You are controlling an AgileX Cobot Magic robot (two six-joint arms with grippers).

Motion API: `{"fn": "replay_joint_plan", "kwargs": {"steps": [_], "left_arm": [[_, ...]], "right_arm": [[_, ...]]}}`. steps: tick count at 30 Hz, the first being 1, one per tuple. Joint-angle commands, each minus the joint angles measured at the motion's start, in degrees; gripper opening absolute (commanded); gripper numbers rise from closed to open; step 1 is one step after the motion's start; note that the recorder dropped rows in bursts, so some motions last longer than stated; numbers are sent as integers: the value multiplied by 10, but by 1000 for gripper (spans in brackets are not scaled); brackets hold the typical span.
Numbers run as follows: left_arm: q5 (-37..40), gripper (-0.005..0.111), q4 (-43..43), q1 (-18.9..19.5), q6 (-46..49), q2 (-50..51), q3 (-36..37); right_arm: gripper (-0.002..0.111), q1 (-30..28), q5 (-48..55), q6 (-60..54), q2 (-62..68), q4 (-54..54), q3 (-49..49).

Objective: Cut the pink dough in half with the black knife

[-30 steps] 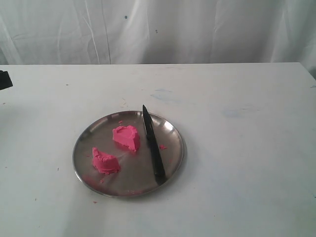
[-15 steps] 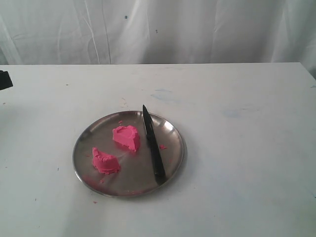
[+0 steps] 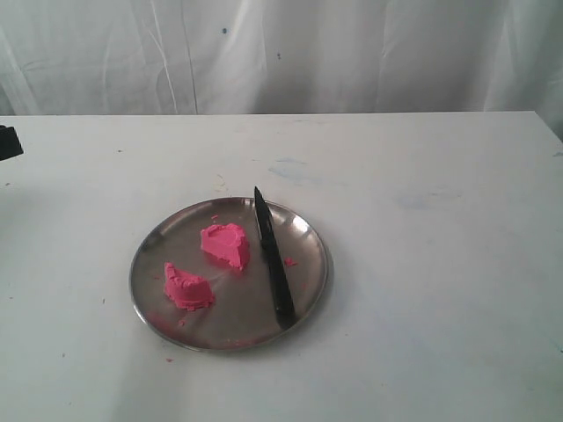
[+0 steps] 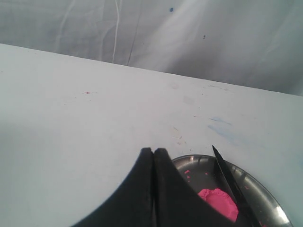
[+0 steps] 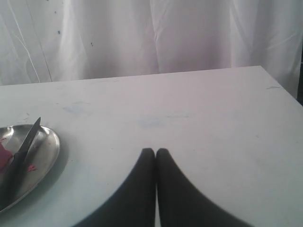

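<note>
Black knife (image 3: 273,259) lies on plate (image 3: 135,280), tip toward curtain (image 3: 352,53); left fingers (image 4: 139,189) and right fingers (image 5: 142,189) closed, empty

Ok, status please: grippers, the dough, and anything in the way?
Left gripper shut, empty; right gripper shut, empty. Pink dough in two pieces on steel plate, black knife lying beside them. Nothing blocking.

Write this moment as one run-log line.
pink dough: two pieces on plate; black knife: on plate, unheld; left hand: shut; right hand: shut
</note>
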Motion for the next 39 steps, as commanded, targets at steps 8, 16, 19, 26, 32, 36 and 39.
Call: {"fn": "replay_joint_plan", "kwargs": {"steps": [8,16,19,26,32,36,39], "left_arm": [[-1,0,9,1,-2,-7,5],[-1,0,9,1,-2,-7,5],[-1,0,9,1,-2,-7,5],[-20,0,85,0,-4,-51,7],[-88,0,207,0,-42,-130,8],[-88,0,207,3,-42,-160,9],[-88,0,207,3,-41,-178,9]], "right_arm": [[0,-3,-4,-2,-3,2,3],[0,-3,-4,-2,-3,2,3],[0,-3,-4,-2,-3,2,3],[0,-3,-4,-2,-3,2,3],[0,-3,-4,-2,-3,2,3],[0,-3,-4,-2,-3,2,3],[0,-3,-4,-2,-3,2,3]]}}
